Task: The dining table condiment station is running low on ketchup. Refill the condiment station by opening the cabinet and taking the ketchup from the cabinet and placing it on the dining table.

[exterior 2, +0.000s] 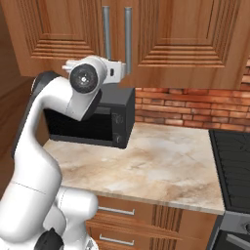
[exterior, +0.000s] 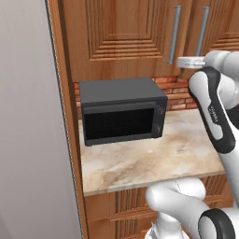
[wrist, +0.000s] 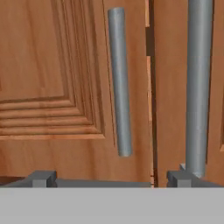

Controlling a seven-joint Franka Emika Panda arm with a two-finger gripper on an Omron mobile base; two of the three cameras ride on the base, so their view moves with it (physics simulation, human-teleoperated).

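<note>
Up close, open gripper (wrist: 111,178) facing cabinet with right door slightly ajar, left handle (wrist: 120,83) between fingertips

You see the cabinet (exterior 2: 146,34) above the counter (exterior 2: 161,166); the microwave (exterior: 122,111) sits on it at the left (stove (exterior 2: 234,166) at the right), the gripper (wrist: 111,179) before the handles (wrist: 120,83).

Cabinet (wrist: 65,78) reddish wood; handles (wrist: 120,83) matt grey metal.
</note>
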